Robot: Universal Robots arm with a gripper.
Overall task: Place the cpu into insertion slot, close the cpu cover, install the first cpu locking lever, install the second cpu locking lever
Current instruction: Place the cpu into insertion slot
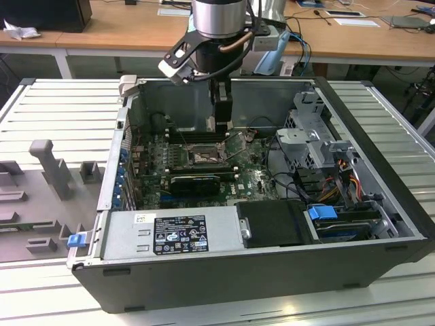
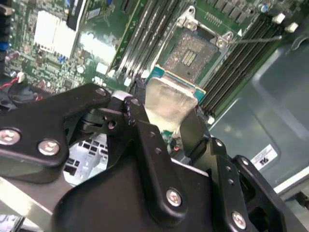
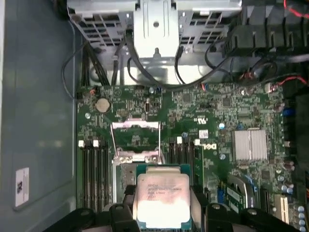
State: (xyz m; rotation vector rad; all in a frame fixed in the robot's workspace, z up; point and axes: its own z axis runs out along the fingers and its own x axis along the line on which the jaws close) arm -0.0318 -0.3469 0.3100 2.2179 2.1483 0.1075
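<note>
The black claw [image 3: 161, 210] grips the small square silvery-topped cpu [image 3: 161, 191] above the green motherboard [image 3: 217, 111]. The first wrist view shows its printed top; the second wrist view shows the uncovered socket [image 2: 189, 52] beyond. At the exterior view's upper centre, the claw hangs inside the open dark case [image 1: 272, 272].

The cpu [image 2: 170, 96] is being gripped by its edges between the black fingers [image 2: 140, 121] of the gripper [image 2: 166, 113], its silvery top tilted toward the camera. It is being held above the green motherboard [image 2: 96, 53], near the uncovered insertion slot [image 2: 189, 52], which is being flanked by dark memory slots [image 2: 241, 53].
</note>
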